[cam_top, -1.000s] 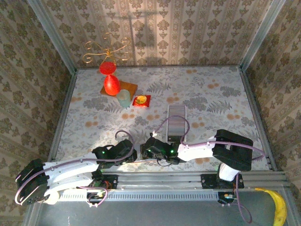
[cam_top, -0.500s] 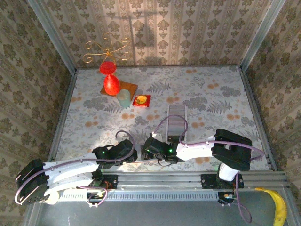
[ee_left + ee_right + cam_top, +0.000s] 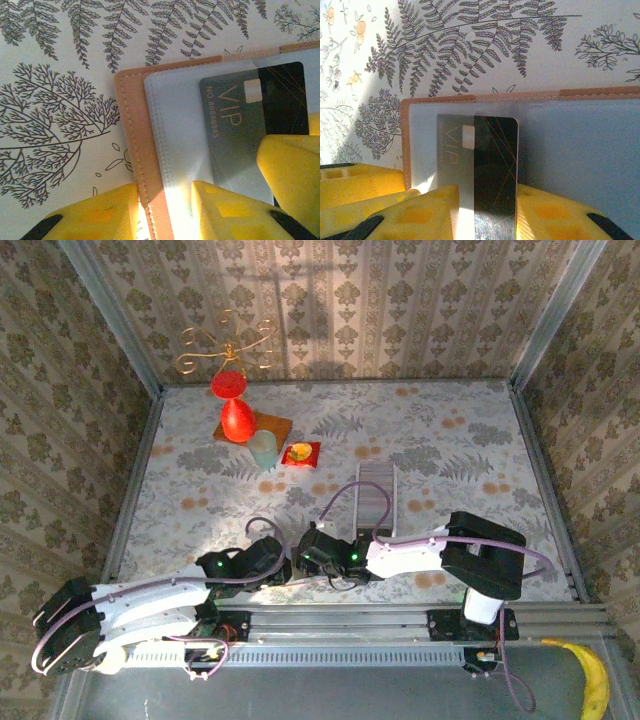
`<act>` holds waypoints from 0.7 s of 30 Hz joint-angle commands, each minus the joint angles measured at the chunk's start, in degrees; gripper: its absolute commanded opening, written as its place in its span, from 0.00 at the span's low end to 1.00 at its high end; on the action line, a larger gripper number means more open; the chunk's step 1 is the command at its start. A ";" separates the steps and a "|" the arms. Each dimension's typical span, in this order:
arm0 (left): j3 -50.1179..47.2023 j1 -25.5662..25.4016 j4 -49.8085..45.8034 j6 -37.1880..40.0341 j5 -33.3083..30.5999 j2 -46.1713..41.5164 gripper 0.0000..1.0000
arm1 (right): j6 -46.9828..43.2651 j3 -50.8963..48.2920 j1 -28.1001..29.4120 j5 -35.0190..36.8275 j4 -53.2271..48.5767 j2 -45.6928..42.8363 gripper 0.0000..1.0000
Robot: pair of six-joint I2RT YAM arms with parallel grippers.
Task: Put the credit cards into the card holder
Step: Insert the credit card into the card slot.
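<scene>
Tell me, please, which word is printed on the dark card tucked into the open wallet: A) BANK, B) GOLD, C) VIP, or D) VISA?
C: the left wrist view shows the gold letters VIP on the dark card, which sits partly under the clear sleeve of the tan wallet.

Red vase [image 3: 236, 420], gold wire ornament [image 3: 226, 345], ribbed clear tray [image 3: 376, 502], banana [image 3: 592, 680]

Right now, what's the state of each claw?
Left claw: astride the card holder edge, grip cannot be told.
Right claw: part open, astride a credit card.
</scene>
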 commanded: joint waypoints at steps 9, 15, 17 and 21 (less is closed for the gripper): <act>-0.43 -0.41 -0.11 -0.91 -0.12 0.31 0.33 | -1.24 -0.88 0.33 2.19 -4.01 -2.54 0.32; 0.01 -0.45 -0.34 -0.73 0.00 0.49 0.32 | -0.95 1.11 0.33 -0.74 -1.35 0.93 0.27; 0.10 -0.43 -0.50 -0.74 0.00 0.48 0.32 | -1.18 2.18 0.33 -1.19 -1.59 1.54 0.26; 0.10 -0.46 -0.41 -0.73 -0.12 0.48 0.32 | -1.70 2.95 0.50 -1.24 -1.49 1.34 0.26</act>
